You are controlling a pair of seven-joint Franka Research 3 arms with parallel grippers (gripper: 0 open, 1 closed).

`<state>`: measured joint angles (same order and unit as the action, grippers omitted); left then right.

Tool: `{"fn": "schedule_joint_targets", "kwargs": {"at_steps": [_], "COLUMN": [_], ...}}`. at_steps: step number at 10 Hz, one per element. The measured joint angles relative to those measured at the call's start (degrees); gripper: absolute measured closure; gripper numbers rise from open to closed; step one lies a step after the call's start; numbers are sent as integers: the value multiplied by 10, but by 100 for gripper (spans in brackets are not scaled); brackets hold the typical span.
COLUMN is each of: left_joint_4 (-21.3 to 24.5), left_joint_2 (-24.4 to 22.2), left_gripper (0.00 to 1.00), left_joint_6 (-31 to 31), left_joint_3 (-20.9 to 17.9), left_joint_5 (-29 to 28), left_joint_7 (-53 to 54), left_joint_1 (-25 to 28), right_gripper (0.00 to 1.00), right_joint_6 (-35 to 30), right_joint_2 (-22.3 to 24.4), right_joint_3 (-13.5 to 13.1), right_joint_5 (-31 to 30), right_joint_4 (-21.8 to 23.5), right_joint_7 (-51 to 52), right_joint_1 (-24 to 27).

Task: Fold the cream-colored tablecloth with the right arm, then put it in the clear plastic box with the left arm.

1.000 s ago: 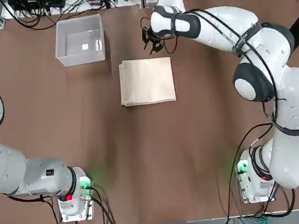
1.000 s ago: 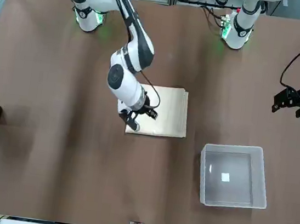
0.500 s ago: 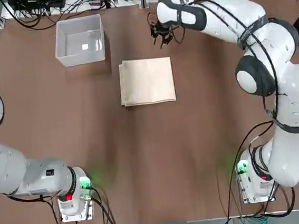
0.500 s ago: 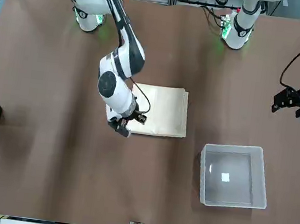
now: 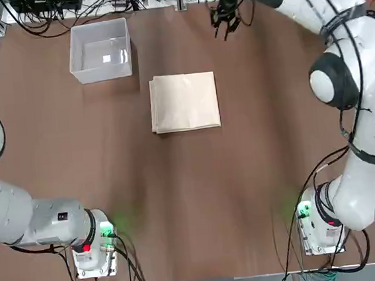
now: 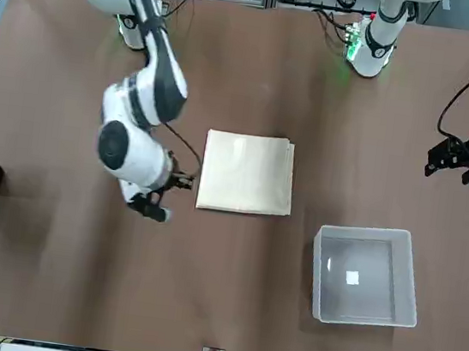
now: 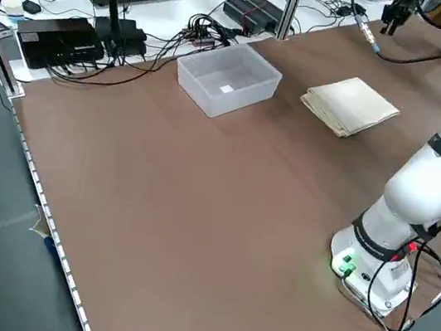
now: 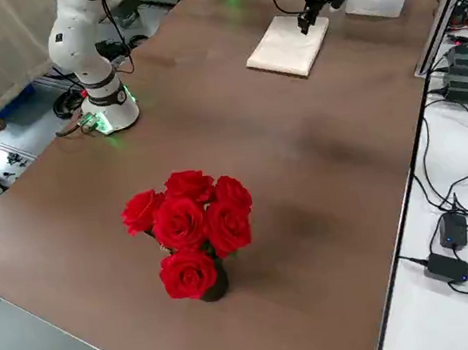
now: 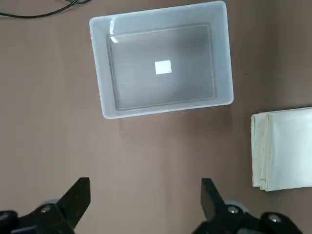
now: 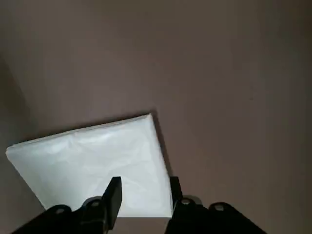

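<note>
On the brown table (image 5: 179,194) I see the folded cream-colored tablecloth (image 5: 184,101) lying flat beside the clear plastic box (image 5: 100,50), my right gripper (image 5: 225,25) hovering beyond it, fingers partly spread and empty, my left gripper (image 9: 145,195) parked wide open.

Left gripper (image 6: 446,158): you see it as a small dark shape at the front view's 3 o'clock edge, arm cropped.
Cloth (image 9: 285,148): cut by the left wrist view's edge.
Vase (image 8: 208,286): roses (image 8: 190,225) hide most of it.
</note>
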<state>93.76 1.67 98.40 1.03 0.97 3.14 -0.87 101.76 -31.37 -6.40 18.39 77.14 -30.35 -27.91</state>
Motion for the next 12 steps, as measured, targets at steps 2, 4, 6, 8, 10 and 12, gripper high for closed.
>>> {"fn": "schedule_joint_targets", "kwargs": {"at_steps": [2, 4, 6, 8, 10, 12], "left_joint_4": [0, 0, 0, 0, 7, 32], "left_joint_2": [0, 0, 0, 0, 0, 0], "left_gripper": [0, 0, 0, 0, 0, 0], "left_joint_6": [0, 0, 0, 0, -2, -1], "left_joint_3": [0, 0, 0, 1, 7, 30], "left_joint_5": [0, 0, 0, 0, 1, 18], "left_joint_7": [0, 0, 0, 0, -2, -27], "left_joint_1": [0, 0, 0, -1, -6, -7], "right_gripper": [44, 42, 38, 37, 34, 31], "right_joint_6": [-38, -46, -77, -110, -171, -216], "right_joint_2": [26, 44, 61, 87, 114, 130], "right_joint_3": [0, -1, -2, -2, -2, -2], "right_joint_5": [-10, -21, -34, -59, -72, -89], "right_joint_4": [0, 0, -1, -2, -11, -42], "right_joint_7": [41, 84, 158, 218, 267, 292], "right_joint_1": [46, 87, 151, 208, 257, 292]}}
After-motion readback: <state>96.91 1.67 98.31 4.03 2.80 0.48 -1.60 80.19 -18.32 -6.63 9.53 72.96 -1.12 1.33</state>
